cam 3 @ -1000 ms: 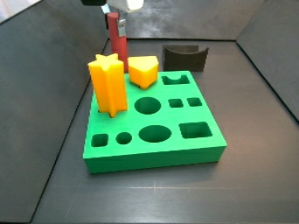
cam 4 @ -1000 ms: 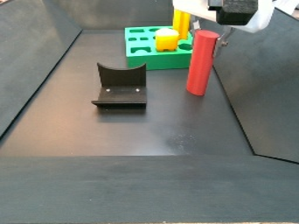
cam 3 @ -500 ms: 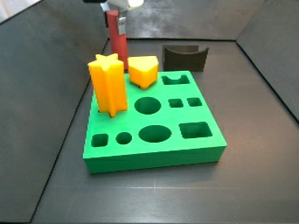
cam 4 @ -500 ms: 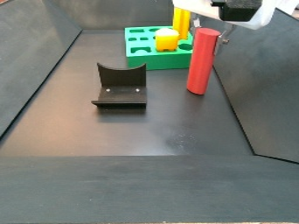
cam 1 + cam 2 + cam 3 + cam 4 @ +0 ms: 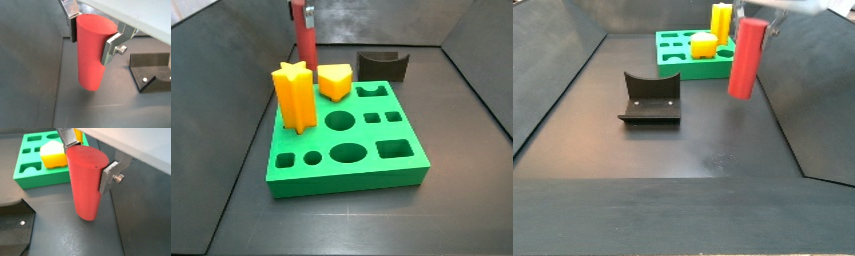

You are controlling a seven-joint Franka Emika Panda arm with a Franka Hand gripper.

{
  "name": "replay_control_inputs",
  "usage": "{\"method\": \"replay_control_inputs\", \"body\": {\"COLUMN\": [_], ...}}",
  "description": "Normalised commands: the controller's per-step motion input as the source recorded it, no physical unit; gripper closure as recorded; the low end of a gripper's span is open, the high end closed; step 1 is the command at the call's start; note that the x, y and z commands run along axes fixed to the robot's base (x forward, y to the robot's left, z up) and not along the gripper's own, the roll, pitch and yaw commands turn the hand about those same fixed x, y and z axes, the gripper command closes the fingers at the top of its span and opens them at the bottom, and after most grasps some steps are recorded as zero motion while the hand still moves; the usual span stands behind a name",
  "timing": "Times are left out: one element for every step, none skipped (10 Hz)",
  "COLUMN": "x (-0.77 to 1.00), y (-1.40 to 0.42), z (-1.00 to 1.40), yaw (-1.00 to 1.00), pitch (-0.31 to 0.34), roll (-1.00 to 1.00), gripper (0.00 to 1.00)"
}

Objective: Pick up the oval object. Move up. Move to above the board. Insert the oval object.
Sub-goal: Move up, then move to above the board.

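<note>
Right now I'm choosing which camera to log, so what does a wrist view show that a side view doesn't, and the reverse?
Only the wrist view shows the gripper up close, its fingers shut on the oval object. Only the side view shows the whole board with its open holes, plus the orange star peg. Both show the oval object held upright off the floor, the yellow block in the board, and the fixture.

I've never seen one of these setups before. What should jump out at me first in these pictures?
First, the tall red oval object, clamped upright near its top between the silver fingers of the gripper and hanging clear of the dark floor. Behind it in a side view sits the bright green board full of shaped holes, with an orange star peg and a yellow block already standing in it.
</note>
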Motion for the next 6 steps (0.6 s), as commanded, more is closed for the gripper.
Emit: {"method": "replay_control_inputs", "body": {"x": [-0.01,0.00,-0.22,-0.24,-0.24,-0.21], "y": [-0.02,-0.02,0.26,0.27,0.24,0.19], "z": [0.37,0.20,1.00,1.00,1.00,1.00], "yaw": [0.01,0.00,-0.19,-0.18,-0.16,-0.12], "pitch": [0.043,0.053,-0.402,-0.379,-0.343,-0.239], "roll": [-0.10,-0.12,0.30,0.29,0.26,0.18], "gripper": [1.00,1.00,1.00,1.00,1.00,1.00]}}
